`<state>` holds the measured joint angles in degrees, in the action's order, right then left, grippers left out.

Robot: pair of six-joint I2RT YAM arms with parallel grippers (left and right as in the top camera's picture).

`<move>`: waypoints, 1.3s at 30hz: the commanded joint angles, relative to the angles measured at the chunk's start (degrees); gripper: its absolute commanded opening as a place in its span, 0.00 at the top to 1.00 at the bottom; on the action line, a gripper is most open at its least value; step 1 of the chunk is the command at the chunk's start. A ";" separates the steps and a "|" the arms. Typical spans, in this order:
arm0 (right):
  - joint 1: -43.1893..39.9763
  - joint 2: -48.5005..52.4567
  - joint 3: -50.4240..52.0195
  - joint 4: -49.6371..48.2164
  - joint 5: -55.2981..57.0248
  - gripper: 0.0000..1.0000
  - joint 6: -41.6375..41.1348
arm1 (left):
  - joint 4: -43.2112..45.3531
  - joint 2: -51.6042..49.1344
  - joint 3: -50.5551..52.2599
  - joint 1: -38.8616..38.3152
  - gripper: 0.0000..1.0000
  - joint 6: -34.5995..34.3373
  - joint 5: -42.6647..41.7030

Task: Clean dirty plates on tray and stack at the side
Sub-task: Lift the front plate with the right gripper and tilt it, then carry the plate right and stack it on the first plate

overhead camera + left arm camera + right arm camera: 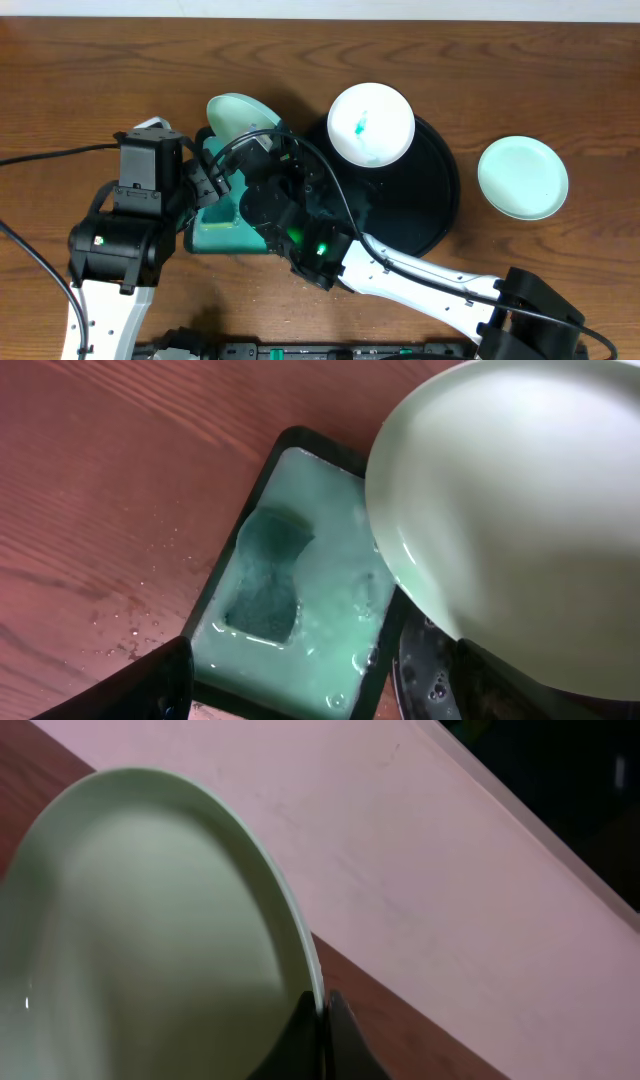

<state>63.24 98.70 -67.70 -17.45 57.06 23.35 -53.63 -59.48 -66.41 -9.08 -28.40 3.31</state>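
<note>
My right gripper [268, 140] is shut on the rim of a white plate [238, 115] and holds it tilted above the teal tray. In the right wrist view the fingers [322, 1012] pinch the rim of that plate [150, 940], whose face looks clean. It also fills the right of the left wrist view [520, 510]. A second plate [371, 122] with a teal smear lies on the back left of the round black tray [435, 200]. A third, clean plate [522, 177] lies on the table to the right. My left gripper [205, 185] is open and empty over the teal tray [320, 695].
A rectangular black-rimmed teal tray [215, 238] holds soapy liquid and a dark sponge [268, 575]. It stands just left of the black tray. Water drops lie on the wooden table [120, 630] beside it. My right arm reaches across the front of the black tray.
</note>
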 commanded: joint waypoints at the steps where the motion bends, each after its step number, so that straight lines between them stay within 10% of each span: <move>1: 0.35 -1.31 -0.50 -0.44 1.42 0.99 1.16 | -0.13 -0.26 -1.27 0.17 0.19 0.52 0.11; 19: 0.11 -1.31 -0.50 -0.44 1.40 0.99 0.11 | -0.13 -0.33 -1.27 0.17 0.18 0.52 0.11; 23: -4.00 -1.05 -0.46 7.06 0.94 0.99 -19.17 | -0.13 -0.33 -1.27 0.17 0.18 0.52 0.11; 27: -12.76 -1.07 -0.50 23.80 -22.58 0.99 -49.03 | -0.13 -0.33 -1.27 0.17 0.18 0.52 0.11; 33: -29.14 -2.67 -0.59 24.09 -79.67 0.99 -54.25 | -0.13 -0.33 -1.27 0.17 0.18 0.52 0.11; 39: -46.38 -10.47 -0.59 37.22 -79.82 0.99 -55.84 | -0.13 -0.33 -1.27 0.17 0.18 0.52 0.11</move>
<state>24.23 94.94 -67.75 15.49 -15.64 -28.56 -53.65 -59.59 -66.41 -9.08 -28.42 3.29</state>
